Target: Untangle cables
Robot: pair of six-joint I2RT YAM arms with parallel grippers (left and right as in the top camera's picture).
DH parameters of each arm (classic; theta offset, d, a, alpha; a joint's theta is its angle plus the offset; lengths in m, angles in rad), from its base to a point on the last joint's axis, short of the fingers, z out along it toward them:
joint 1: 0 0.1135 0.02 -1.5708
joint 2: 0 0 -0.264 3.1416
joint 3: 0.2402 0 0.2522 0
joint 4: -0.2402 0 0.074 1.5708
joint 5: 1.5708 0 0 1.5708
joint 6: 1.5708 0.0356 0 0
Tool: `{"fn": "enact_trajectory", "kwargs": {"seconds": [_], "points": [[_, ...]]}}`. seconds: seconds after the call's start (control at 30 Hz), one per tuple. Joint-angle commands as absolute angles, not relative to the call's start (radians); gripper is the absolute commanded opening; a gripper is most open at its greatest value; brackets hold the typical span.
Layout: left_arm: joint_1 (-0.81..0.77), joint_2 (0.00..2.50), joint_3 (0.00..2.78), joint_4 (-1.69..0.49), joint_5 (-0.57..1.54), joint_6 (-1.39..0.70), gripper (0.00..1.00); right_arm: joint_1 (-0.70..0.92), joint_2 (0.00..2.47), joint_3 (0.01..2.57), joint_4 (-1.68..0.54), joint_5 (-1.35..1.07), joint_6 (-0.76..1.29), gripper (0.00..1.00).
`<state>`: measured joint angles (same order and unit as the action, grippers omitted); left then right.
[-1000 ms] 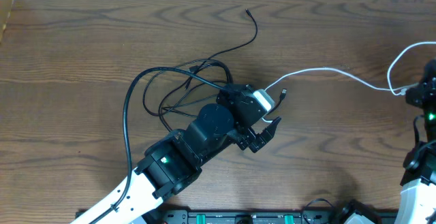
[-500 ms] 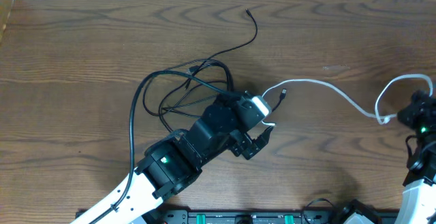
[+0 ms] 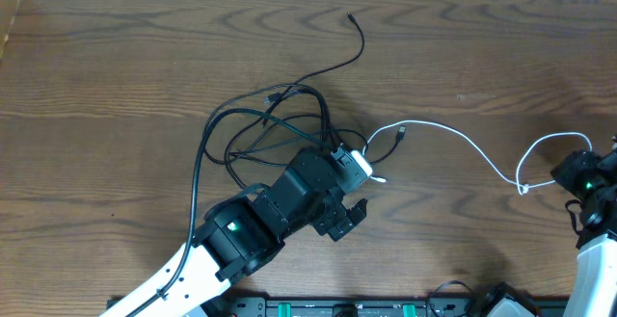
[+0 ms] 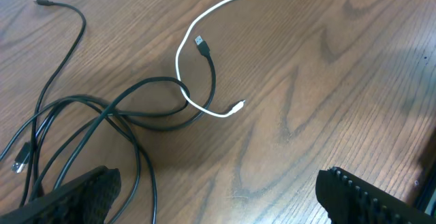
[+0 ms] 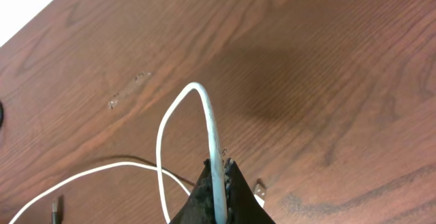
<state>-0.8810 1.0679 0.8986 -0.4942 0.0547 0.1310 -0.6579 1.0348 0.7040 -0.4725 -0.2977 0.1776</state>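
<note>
The right gripper [image 5: 216, 173] is clamped shut on the white cord [image 5: 208, 115] near the right edge of the surface [image 4: 306, 81], with a loop arching above its fingers. The left gripper [image 4: 219, 176] hovers wide open and empty over the black cords [image 4: 157, 80], which lie tangled at mid-surface. The white cord's free end crosses one black loop just beside a plug [image 4: 199, 41]. Best to draw the white cord rightward slowly and low while the left gripper pins that loop, so the tangle isn't dragged along.
</note>
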Motion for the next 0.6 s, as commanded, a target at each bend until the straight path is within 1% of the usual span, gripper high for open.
{"fn": "enact_trajectory", "kwargs": {"seconds": [0.0, 0.3, 0.57], "points": [[-0.883, 1.066, 0.92, -0.497, 0.067, 0.133, 0.96, -0.661, 1.048, 0.706, -0.472, -0.291, 0.175, 0.01], [-0.883, 1.066, 0.92, -0.497, 0.067, 0.133, 0.96, -0.661, 1.05, 0.706, -0.463, -0.3, 0.185, 0.01], [-0.883, 1.066, 0.92, -0.497, 0.067, 0.133, 0.96, -0.66, 1.05, 0.706, -0.451, -0.376, 0.186, 0.01]]}}
